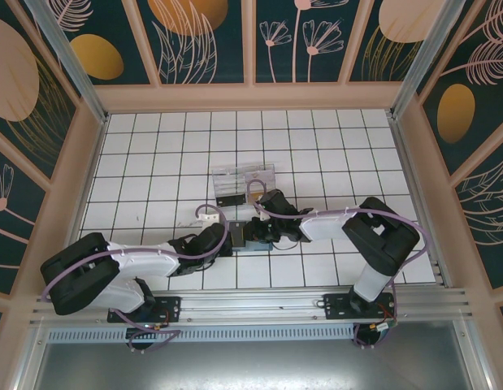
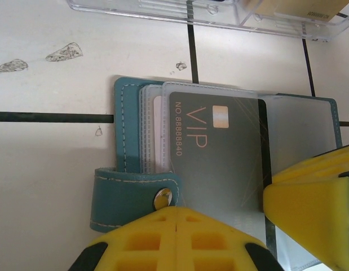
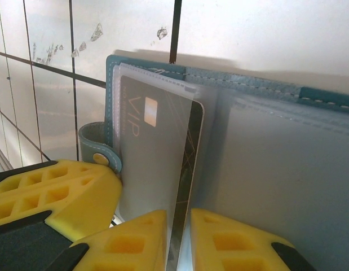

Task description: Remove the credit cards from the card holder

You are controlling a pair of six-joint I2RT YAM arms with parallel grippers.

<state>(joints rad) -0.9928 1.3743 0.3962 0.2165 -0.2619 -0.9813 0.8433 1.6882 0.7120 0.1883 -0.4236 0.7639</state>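
about to pinch the vip card (image 3: 154, 147), right pincer (image 3: 179, 237) narrow, left pincer (image 2: 177, 226) pressed together at edge of card holder (image 2: 124, 130)

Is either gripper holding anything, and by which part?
Right gripper straddles the grey VIP card at its near edge, not yet holding it. Left gripper is shut over the near edge of the card holder; a grip cannot be told.

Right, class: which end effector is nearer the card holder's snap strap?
Left. The left end effector, shut, sits close beside the snap strap; the right end effector is further along, straddling the edge of the VIP card.
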